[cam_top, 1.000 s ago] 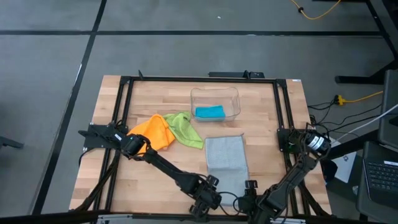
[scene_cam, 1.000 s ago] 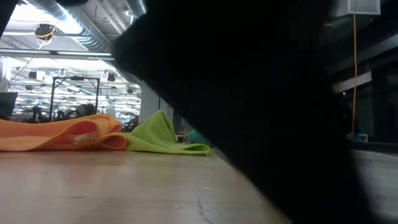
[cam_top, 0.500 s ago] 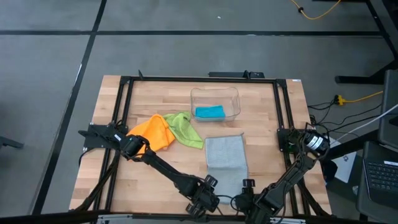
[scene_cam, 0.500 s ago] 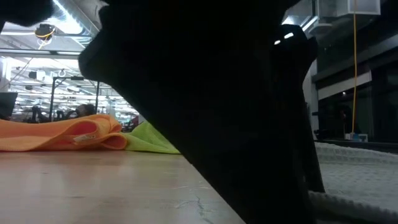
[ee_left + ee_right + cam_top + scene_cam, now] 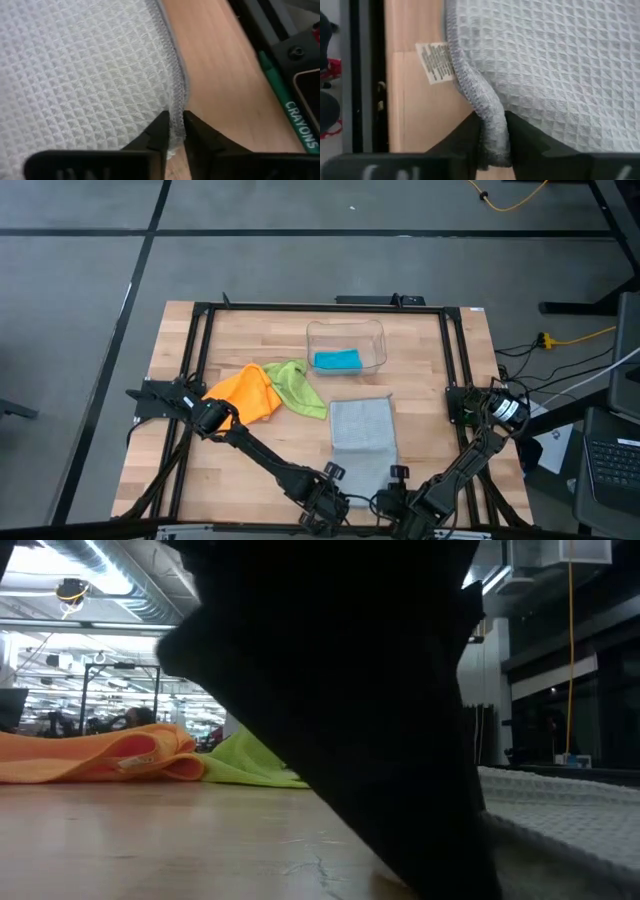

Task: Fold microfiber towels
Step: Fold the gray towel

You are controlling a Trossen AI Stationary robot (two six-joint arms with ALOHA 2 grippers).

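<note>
The pale grey-blue waffle towel (image 5: 362,430) lies spread flat on the wooden table, near its front edge. My left gripper (image 5: 337,479) is shut on the towel at its near left end. My right gripper (image 5: 393,478) is shut on it at its near right end. Both point steeply down. The orange towel (image 5: 248,392) and the lime green towel (image 5: 300,387) lie crumpled side by side, left of centre. The teal towel (image 5: 337,360) lies folded in the clear bin (image 5: 376,340). The low view shows mostly a dark gripper, with the grey towel (image 5: 560,810) at its right. My left gripper (image 5: 175,124) pinches the grey towel's stitched hem (image 5: 177,107) between its two fingertips. It comes from above, slanting down. The rest of the towel lies flat on the table. My right gripper (image 5: 494,137) pinches the towel's hemmed edge (image 5: 490,117), which stands up as a thick ridge between the two fingers. The fingers slant down from above. The towel beyond the ridge lies flat.
A white care label (image 5: 435,61) sticks out from the towel's edge onto the wood. A green crayon (image 5: 300,125) lies beside the table's black frame (image 5: 200,360). Bare wood shows left of the grey towel and along the front.
Both grippers have shut on the grey towel's near end. In the low view the dark gripper has shifted to the left, uncovering the towel at the right. The towel itself has stayed flat where it was.
</note>
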